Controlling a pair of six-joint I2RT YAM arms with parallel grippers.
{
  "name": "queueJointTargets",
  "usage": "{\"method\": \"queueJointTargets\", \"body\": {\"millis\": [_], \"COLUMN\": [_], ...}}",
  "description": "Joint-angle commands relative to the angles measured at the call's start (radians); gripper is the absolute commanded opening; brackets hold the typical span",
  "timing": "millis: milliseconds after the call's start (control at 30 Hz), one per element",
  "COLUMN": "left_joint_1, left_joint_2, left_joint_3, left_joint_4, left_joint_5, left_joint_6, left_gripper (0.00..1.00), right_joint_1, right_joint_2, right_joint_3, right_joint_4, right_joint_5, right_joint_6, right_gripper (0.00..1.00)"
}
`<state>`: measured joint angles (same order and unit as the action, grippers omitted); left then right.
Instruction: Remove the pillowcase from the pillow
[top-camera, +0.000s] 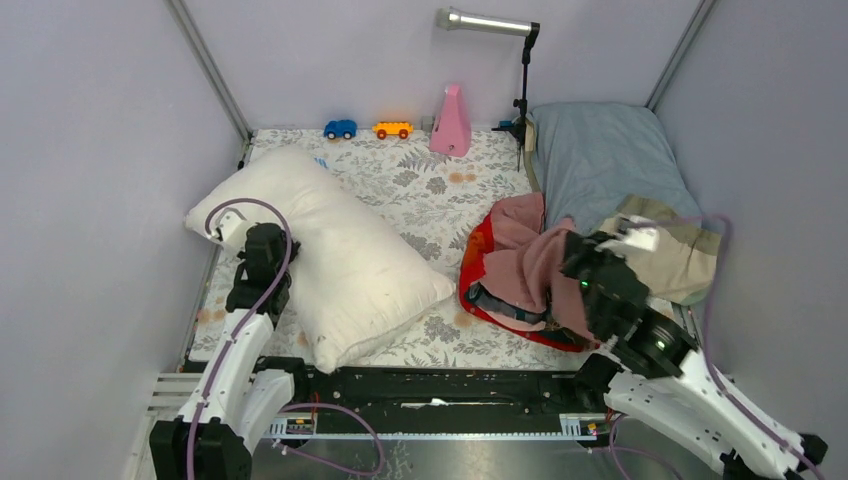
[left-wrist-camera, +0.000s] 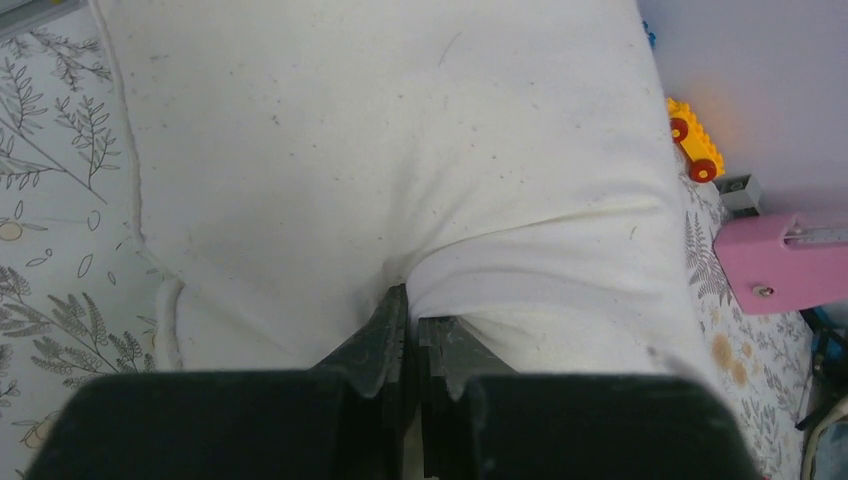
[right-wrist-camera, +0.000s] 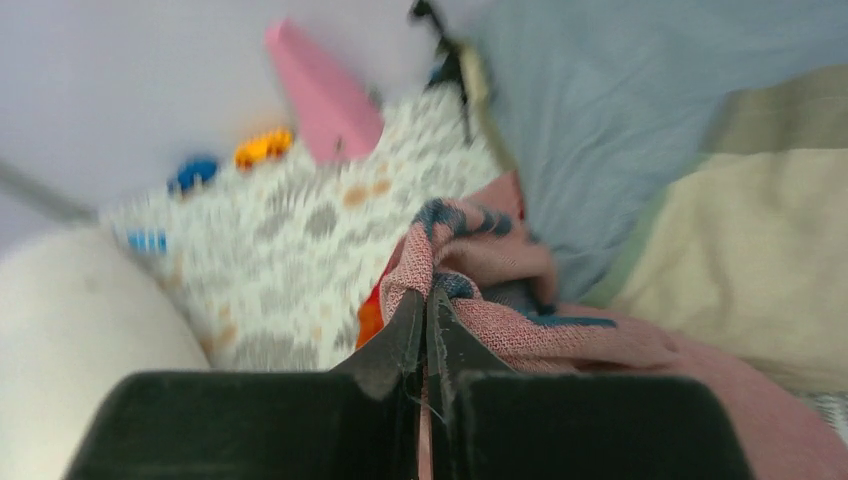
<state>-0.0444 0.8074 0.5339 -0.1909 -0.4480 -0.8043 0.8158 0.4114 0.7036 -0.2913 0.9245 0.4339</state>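
Both arms gripped cloth. Your left pincer (left-wrist-camera: 412, 310) was clamped on a fold of the pillow (top-camera: 340, 255), which ran upper left to lower right. Your right pincer (right-wrist-camera: 428, 305) was clamped on the pillowcase (top-camera: 515, 265) — heaped centre right, just beside the pillow's lower-right corner.

The right claw (right-wrist-camera: 425, 300) is pinched closed on a fold of the pillowcase (right-wrist-camera: 480, 250), with the pink side outward. To the right of the pillowcase lies a grey-blue pillow (right-wrist-camera: 640, 130) with a beige end. To its left is the pillow (right-wrist-camera: 80, 340), white. Beyond the pillowcase, all blurred, a pink object (right-wrist-camera: 325, 95), an orange toy (right-wrist-camera: 262, 148) and a blue toy (right-wrist-camera: 195, 172) stand on the table (right-wrist-camera: 290, 240).
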Motion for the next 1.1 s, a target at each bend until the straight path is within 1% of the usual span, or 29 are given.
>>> {"method": "queueJointTargets", "body": {"millis": [0, 67, 100, 133, 167, 200, 233, 267, 300, 333, 367, 500, 533, 600, 633, 667, 700, 767, 867, 967, 1067], "left_joint_1": [-0.010, -0.036, -0.056, -0.077, -0.104, -0.125, -0.144, -0.165, -0.191, -0.219, -0.264, -0.401, -0.441, -0.513, -0.540, -0.557, -0.567, -0.576, -0.621, -0.701, -0.766], "left_joint_2": [0.011, 0.013, 0.020, 0.030, 0.039, 0.048, 0.056, 0.062, 0.062, 0.059, 0.052, 0.043, 0.048, 0.058, 0.062, 0.066, 0.073, 0.106, 0.181, 0.243, 0.267], "left_joint_3": [0.071, 0.081, 0.088, 0.098, 0.113, 0.134, 0.156, 0.185, 0.212, 0.241, 0.274, 0.350, 0.372, 0.415, 0.431, 0.441, 0.448, 0.471, 0.497, 0.491, 0.436], "left_joint_4": [0.059, 0.066, 0.063, 0.052, 0.035, 0.011, -0.025, -0.062, -0.097, -0.128, -0.161, -0.226, -0.249, -0.305, -0.322, -0.325, -0.320, -0.318, -0.330, -0.319, -0.254], "left_joint_5": [0.104, 0.141, 0.155, 0.162, 0.161, 0.158, 0.152, 0.143, 0.131, 0.116, 0.100, 0.083, 0.055, -0.014, -0.033, -0.021, 0.023, 0.157, 0.375, 0.569, 0.681], "left_joint_6": [0.061, 0.083, 0.098, 0.108, 0.116, 0.123, 0.125, 0.128, 0.128, 0.126, 0.120, 0.092, 0.089, 0.089, 0.095, 0.107, 0.121, 0.133, 0.154, 0.211, 0.232], "left_gripper": [0.01, 0.12, 0.19, 0.31, 0.47, 0.63, 0.77, 0.84, 0.88, 0.91, 0.98, 0.99, 0.99, 0.99, 0.99, 0.99, 0.99, 0.99, 0.97, 0.97, 0.97], "right_joint_1": [-0.003, -0.003, -0.004, -0.003, -0.003, -0.003, -0.003, -0.003, -0.003, -0.003, -0.003, -0.003, -0.003, -0.003, -0.003, -0.004, -0.004, -0.004, -0.020, -0.094, -0.231], "right_joint_2": [0.261, 0.364, 0.407, 0.442, 0.467, 0.486, 0.495, 0.506, 0.511, 0.516, 0.524, 0.565, 0.575, 0.590, 0.598, 0.607, 0.616, 0.622, 0.622, 0.617, 0.592], "right_joint_3": [0.065, 0.105, 0.125, 0.143, 0.157, 0.165, 0.173, 0.181, 0.189, 0.198, 0.209, 0.219, 0.206, 0.160, 0.138, 0.123, 0.111, 0.088, 0.031, -0.053, -0.171], "right_joint_4": [0.062, 0.059, 0.053, 0.045, 0.041, 0.040, 0.039, 0.031, 0.020, 0.005, -0.019, -0.114, -0.133, -0.155, -0.167, -0.185, -0.203, -0.222, -0.209, -0.163, -0.023], "right_joint_5": [-0.357, -0.468, -0.512, -0.542, -0.567, -0.589, -0.605, -0.607, -0.602, -0.592, -0.573, -0.523, -0.506, -0.458, -0.421, -0.394, -0.372, -0.343, -0.357, -0.436, -0.594], "right_joint_6": [0.008, -0.005, -0.011, -0.013, -0.018, -0.028, -0.037, -0.041, -0.043, -0.047, -0.048, -0.032, -0.012, 0.051, 0.105, 0.154, 0.191, 0.254, 0.301, 0.341, 0.367], "right_gripper": [0.00, 0.01, 0.06, 0.13, 0.25, 0.49, 0.76, 0.94, 0.99, 0.99, 1.00, 1.00, 1.00, 1.00, 1.00, 1.00, 1.00, 1.00, 1.00, 1.00, 1.00]}}
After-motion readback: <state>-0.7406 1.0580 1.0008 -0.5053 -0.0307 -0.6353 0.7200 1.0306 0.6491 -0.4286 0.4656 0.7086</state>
